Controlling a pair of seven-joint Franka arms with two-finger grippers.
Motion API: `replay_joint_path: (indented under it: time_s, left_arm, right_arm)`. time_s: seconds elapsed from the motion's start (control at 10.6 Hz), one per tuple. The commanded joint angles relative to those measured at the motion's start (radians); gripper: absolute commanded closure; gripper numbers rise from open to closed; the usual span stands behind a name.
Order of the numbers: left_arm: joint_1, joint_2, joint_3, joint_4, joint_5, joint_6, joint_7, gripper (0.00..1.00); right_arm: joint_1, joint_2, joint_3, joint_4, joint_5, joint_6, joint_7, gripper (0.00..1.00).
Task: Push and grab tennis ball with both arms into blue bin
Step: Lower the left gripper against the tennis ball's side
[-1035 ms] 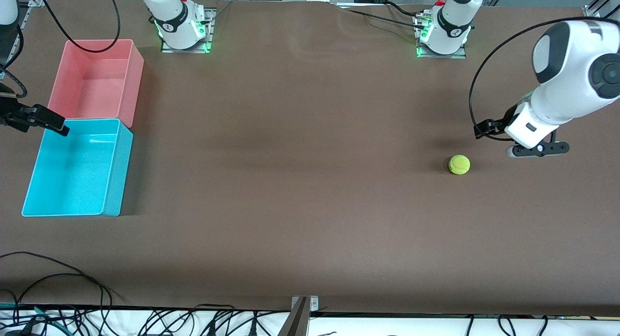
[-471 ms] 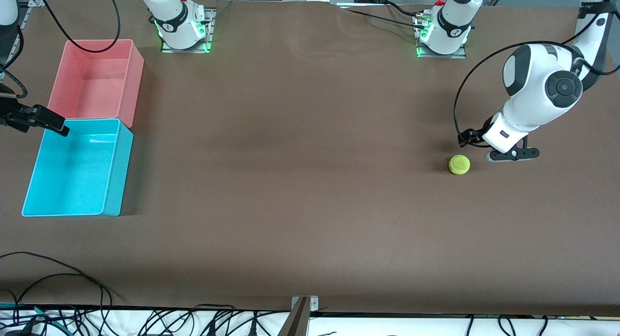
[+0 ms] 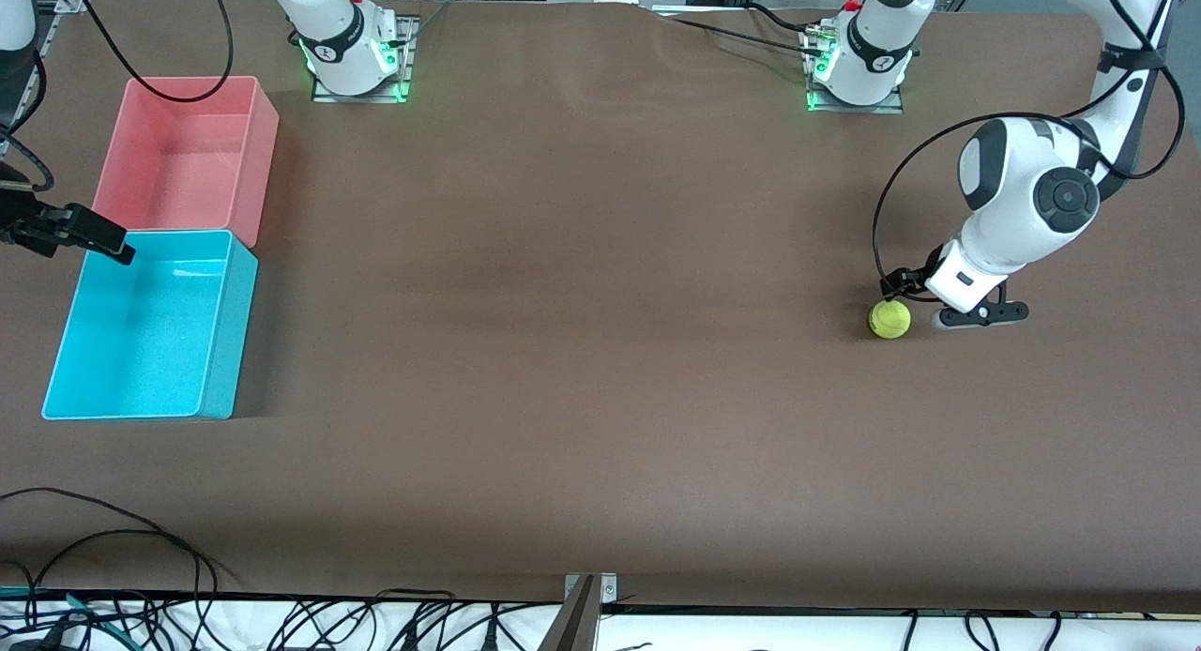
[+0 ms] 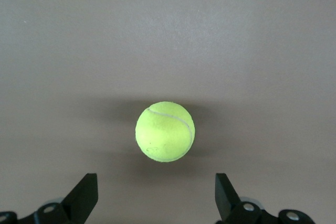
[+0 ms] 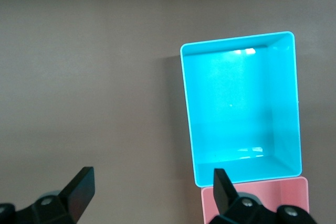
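Left gripper (image 3: 971, 315) now lowered just beside tennis ball (image 3: 889, 319), fingers spread, ready to grab it for blue bin (image 3: 220, 327), well apart. Right gripper (image 3: 94, 238) waiting spread over bin's rim.

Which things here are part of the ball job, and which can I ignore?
In the job:
tennis ball
blue bin, holding nothing
left gripper, open, beside the ball
right gripper, open, waiting by the bins

Ignore:
pink bin
loose cables

Pink bin (image 5: 254, 200) and both tools' finger bases cut off by wrist-view edges.
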Motion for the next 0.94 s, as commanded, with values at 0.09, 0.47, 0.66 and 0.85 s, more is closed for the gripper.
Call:
replay_joint_path:
  time_s: [0.09, 0.47, 0.66, 0.85]
  left_arm:
    - [0.002, 0.031, -0.004, 0.002, 0.006, 0.023, 0.013, 0.36]
    - [-0.004, 0.037, -0.004, 0.002, 0.006, 0.019, 0.239, 1.00]
    - [0.010, 0.038, -0.004, 0.002, 0.000, 0.017, 0.488, 1.00]
    - [0.022, 0.032, -0.001, 0.002, 0.006, 0.013, 0.746, 1.00]
  right_arm:
    - [-0.005, 0.006, 0.000, 0.019, 0.019, -0.005, -0.001, 0.00]
    - [-0.005, 0.006, 0.000, 0.019, 0.019, -0.005, -0.001, 0.00]
    - [-0.005, 0.006, 0.000, 0.019, 0.019, -0.005, -0.001, 0.00]
    - [-0.005, 0.006, 0.000, 0.021, 0.019, -0.005, -0.001, 0.00]
